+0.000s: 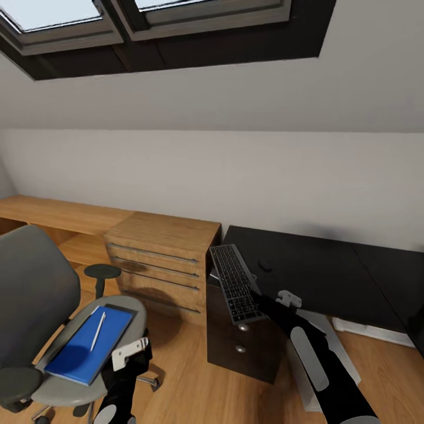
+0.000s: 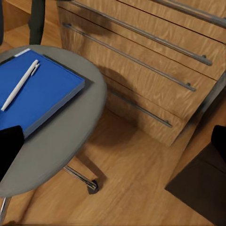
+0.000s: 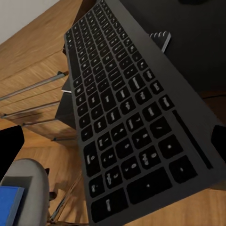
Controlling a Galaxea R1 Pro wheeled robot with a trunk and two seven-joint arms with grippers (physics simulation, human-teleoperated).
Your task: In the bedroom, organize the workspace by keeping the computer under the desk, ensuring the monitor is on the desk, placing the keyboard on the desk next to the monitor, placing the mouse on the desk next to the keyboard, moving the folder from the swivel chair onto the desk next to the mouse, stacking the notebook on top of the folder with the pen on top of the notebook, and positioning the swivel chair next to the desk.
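The keyboard hangs tilted over the black desk's left corner. My right gripper is at its near end, fingers wide apart, one fingertip against its long edge. The mouse lies on the desk behind it. On the swivel chair's seat lies the blue folder with the pen on top; the spiral notebook lies on the desk's corner, under the keyboard. My left gripper hovers open beside the seat. The computer, a pale grey box, is on the floor by the desk's drawer pedestal; the monitor is out of view.
A light-wood drawer chest with bar handles stands between chair and desk, joined to a low wood shelf along the wall. The desk's drawer pedestal is below the keyboard. A pale flat object lies on the floor under the desk.
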